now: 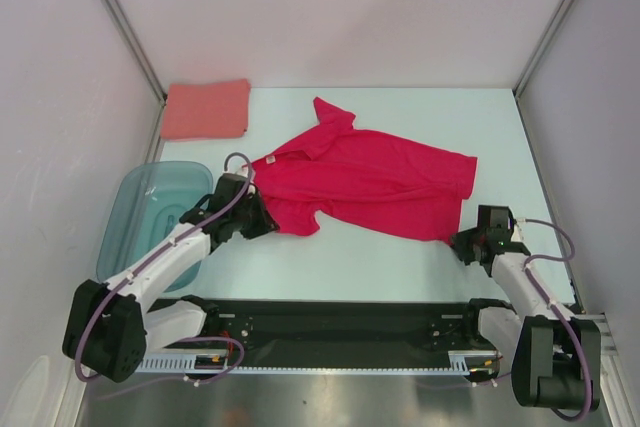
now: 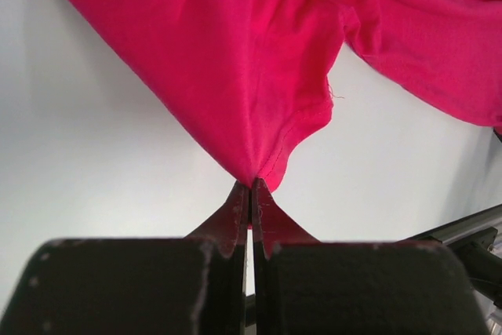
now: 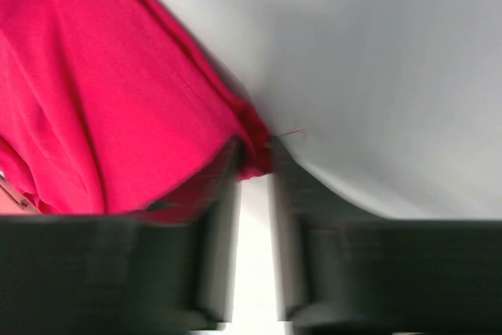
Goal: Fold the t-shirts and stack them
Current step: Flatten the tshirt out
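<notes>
Top: red t-shirt spread out centrally, pink t-shirt folded far-left; left gripper at red sleeve, right gripper at hem corner. Left wrist: jaws closed tight, pinching sleeve tip. Right wrist: blurry, jaws pinching cloth corner.

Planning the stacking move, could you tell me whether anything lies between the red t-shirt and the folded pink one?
Nothing visible does; only bare table lies between the red t-shirt and the pink t-shirt. The teal tub sits aside.
</notes>
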Tool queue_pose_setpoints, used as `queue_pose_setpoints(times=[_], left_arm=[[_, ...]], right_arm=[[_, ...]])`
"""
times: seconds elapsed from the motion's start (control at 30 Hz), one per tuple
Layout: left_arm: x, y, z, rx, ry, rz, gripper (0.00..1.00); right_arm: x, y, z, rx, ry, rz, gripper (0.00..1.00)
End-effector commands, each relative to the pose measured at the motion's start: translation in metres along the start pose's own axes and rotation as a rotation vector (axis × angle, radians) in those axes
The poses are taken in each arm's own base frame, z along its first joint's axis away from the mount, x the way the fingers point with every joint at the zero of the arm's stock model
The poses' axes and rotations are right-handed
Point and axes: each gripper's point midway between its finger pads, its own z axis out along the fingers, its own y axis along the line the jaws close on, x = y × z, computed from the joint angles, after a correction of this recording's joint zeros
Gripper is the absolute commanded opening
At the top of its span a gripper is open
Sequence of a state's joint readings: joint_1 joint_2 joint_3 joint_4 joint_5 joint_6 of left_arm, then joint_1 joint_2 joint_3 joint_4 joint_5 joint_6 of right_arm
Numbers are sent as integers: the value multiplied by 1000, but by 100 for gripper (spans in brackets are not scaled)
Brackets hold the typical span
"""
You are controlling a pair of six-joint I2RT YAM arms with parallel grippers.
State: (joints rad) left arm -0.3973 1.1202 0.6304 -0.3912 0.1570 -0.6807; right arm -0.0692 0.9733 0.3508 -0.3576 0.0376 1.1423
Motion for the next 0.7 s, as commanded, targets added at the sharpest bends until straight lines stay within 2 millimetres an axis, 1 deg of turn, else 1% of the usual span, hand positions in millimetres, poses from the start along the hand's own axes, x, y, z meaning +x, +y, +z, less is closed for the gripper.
queue_pose_setpoints(times=[0.0,0.07,0.1,0.17,0.2,0.23,0.27,0.3,0.33,0.37,0.4,0.43,0.47,0.5,0.53,0.57,0.6,0.63,0.67], left_arm=[[-19,-19,-16,45,-61,24,0],[-24,-22,-20,45,-77,28,1],[-27,-23,-22,45,-84,30,0],[-35,-26,-28,42,-110,39,0],[-35,-26,-30,34,-111,43,0],[-43,-31,-37,38,-136,49,0],[-49,-31,-41,26,-158,56,0],[-52,-32,-45,20,-164,63,0],[-64,-40,-54,33,-201,73,0],[-72,-42,-61,29,-236,88,0],[-77,-45,-67,26,-252,97,0],[-92,-57,-81,49,-297,107,0],[-100,-62,-87,48,-317,131,0],[-106,-67,-94,51,-331,143,0],[-126,-79,-112,61,-396,154,0],[-134,-86,-120,72,-419,187,0],[-142,-93,-126,79,-435,205,0],[-159,-110,-147,113,-492,245,0],[-168,-120,-158,131,-522,268,0]], right_arm=[[2,-21,5,60,-23,45,20],[0,-16,4,30,-34,36,9],[-1,-13,3,18,-39,29,0],[-5,-4,1,-11,-46,0,0],[-6,0,-1,-29,-47,-26,0],[-8,5,-3,-45,-46,-50,0],[-11,19,-9,-87,-48,-99,0],[-14,27,-13,-110,-54,-121,0],[-17,39,-19,-150,-62,-146,0],[-24,57,-32,-220,-85,-202,0],[-28,69,-40,-263,-105,-225,0],[-29,83,-50,-319,-109,-254,0],[-33,92,-60,-357,-131,-297,0],[-44,115,-81,-424,-178,-320,0],[-48,123,-91,-443,-195,-341,0],[-56,133,-102,-458,-225,-351,0],[-68,153,-124,-494,-271,-383,0],[-73,162,-137,-509,-289,-394,0],[-78,172,-150,-535,-314,-407,0]])
